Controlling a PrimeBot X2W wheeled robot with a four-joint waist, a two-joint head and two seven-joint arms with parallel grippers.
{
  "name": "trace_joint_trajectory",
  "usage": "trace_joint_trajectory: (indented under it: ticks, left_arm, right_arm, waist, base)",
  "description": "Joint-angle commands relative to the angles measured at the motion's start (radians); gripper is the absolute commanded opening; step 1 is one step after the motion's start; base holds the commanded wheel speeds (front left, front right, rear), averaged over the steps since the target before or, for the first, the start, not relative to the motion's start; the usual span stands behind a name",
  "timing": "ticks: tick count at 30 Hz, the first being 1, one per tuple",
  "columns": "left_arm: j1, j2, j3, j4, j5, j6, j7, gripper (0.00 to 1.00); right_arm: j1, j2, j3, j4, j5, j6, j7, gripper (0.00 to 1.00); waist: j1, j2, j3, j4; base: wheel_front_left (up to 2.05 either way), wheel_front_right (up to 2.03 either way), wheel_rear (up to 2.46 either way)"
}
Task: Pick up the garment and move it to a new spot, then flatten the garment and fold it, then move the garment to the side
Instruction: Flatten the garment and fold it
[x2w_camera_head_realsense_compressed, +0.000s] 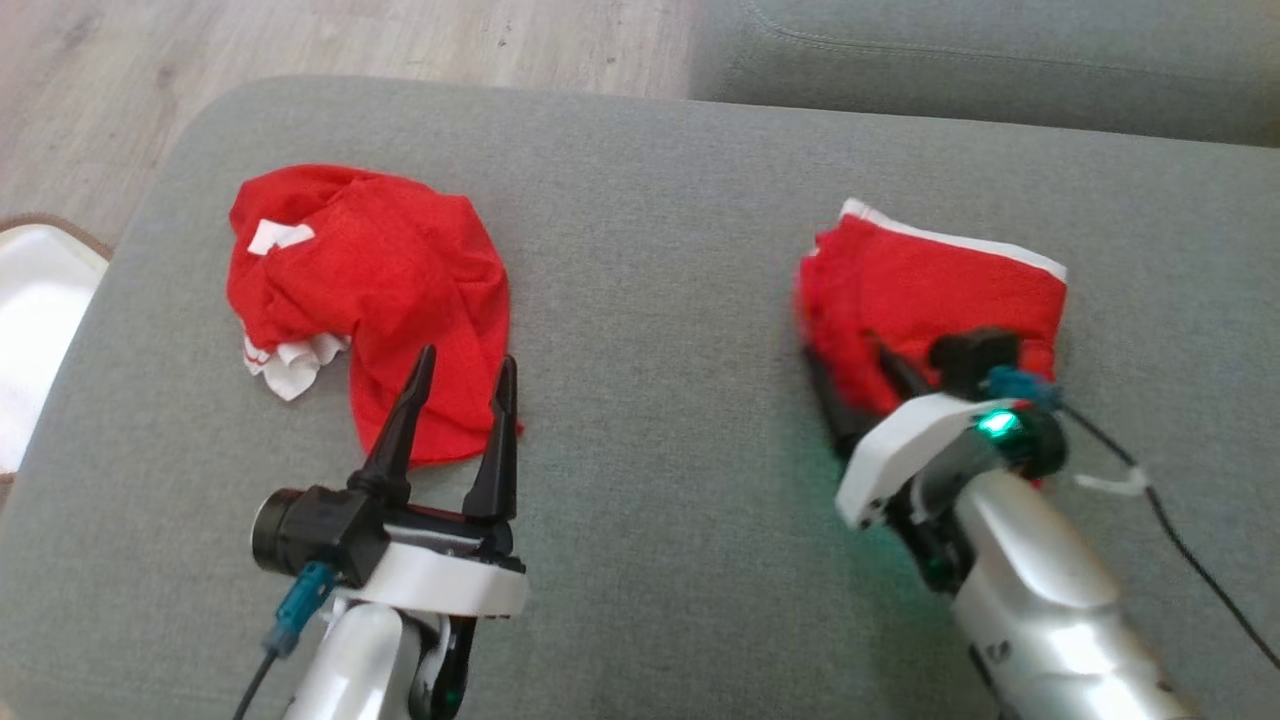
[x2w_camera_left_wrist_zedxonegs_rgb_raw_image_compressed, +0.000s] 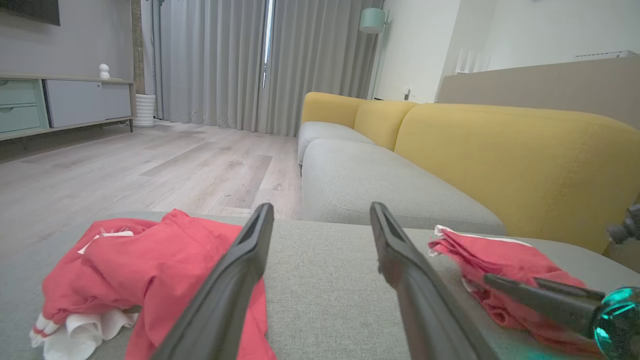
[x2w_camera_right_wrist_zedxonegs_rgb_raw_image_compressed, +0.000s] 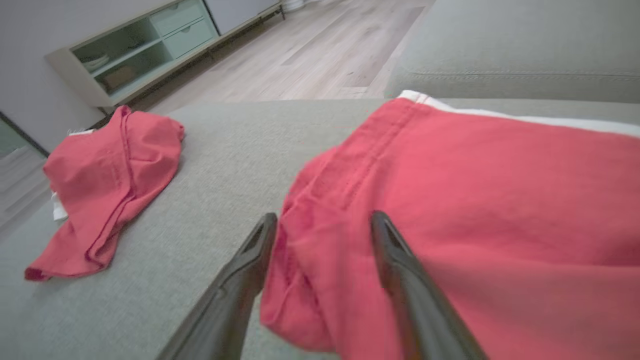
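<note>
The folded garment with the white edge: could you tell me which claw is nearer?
Right. The right claw straddles the folded garment's near edge; the left claw is by the crumpled garment.

No legible text, brand, number or sign found in any view. A white label (x2w_camera_head_realsense_compressed: 280, 237) sewn into the crumpled red garment (x2w_camera_head_realsense_compressed: 370, 290), at the left end of the grey cushion (x2w_camera_head_realsense_compressed: 660, 250), carries no print that can be made out, and the folded red garment (x2w_camera_head_realsense_compressed: 940, 295) at the cushion's right end bears only a plain white band along its far edge. A small dark mark (x2w_camera_head_realsense_compressed: 1000, 655) on the right forearm (x2w_camera_head_realsense_compressed: 1050, 590), over the cushion's near right part, is too small to read.
</note>
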Motion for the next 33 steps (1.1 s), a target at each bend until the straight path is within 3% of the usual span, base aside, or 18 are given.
trace_joint_trajectory:
  ticks: [1,7,11,16,21,25,29,33]
  left_arm:
    - [-0.016,0.002,0.036,-0.031,-0.006,0.005,-0.005,1.00]
    - [-0.029,0.002,0.043,-0.036,-0.028,0.009,-0.005,1.00]
    - [-0.036,0.002,0.055,-0.041,-0.017,0.008,-0.005,1.00]
    - [-0.043,0.002,0.067,-0.068,-0.015,0.010,-0.005,1.00]
    - [-0.043,0.002,0.077,-0.094,-0.013,0.014,-0.005,1.00]
    - [-0.041,0.002,0.084,-0.106,-0.007,0.013,-0.005,1.00]
    - [-0.036,0.002,0.088,-0.116,-0.002,0.004,-0.005,1.00]
    - [-0.023,0.002,0.088,-0.119,0.001,-0.003,-0.005,1.00]
  right_arm:
    - [-0.018,0.012,0.043,-0.023,0.016,-0.001,0.001,1.00]
    - [-0.011,0.012,0.208,-0.050,0.115,-0.001,0.021,1.00]
    - [-0.029,0.005,0.200,-0.069,0.125,-0.001,-0.035,1.00]
    - [-0.033,-0.048,0.118,-0.123,0.075,-0.001,-0.137,1.00]
    - [0.017,-0.085,-0.035,-0.220,-0.026,-0.001,-0.183,1.00]
    - [0.097,-0.069,-0.170,-0.330,-0.119,-0.001,-0.193,1.00]
    - [0.210,-0.015,-0.303,-0.461,-0.204,-0.001,-0.196,1.00]
    - [0.280,0.007,-0.346,-0.527,-0.240,-0.001,-0.196,1.00]
  waist:
    - [0.0000,-0.0001,-0.001,-0.006]
    - [0.0000,-0.0001,-0.013,-0.049]
    - [0.0000,-0.0001,-0.021,-0.093]
    - [0.0000,-0.0001,-0.026,-0.144]
    - [0.0000,-0.0001,-0.025,-0.190]
    - [0.0000,-0.0001,-0.021,-0.221]
    - [0.0000,-0.0001,-0.017,-0.245]
    - [0.0000,-0.0001,-0.018,-0.255]
  base:
    - [0.00,0.00,0.00]
    - [0.00,0.00,0.00]
    - [0.00,0.00,0.00]
    - [0.00,0.00,0.00]
    - [0.00,0.00,0.00]
    - [0.00,0.00,0.00]
    - [0.00,0.00,0.00]
    - [0.00,0.00,0.00]
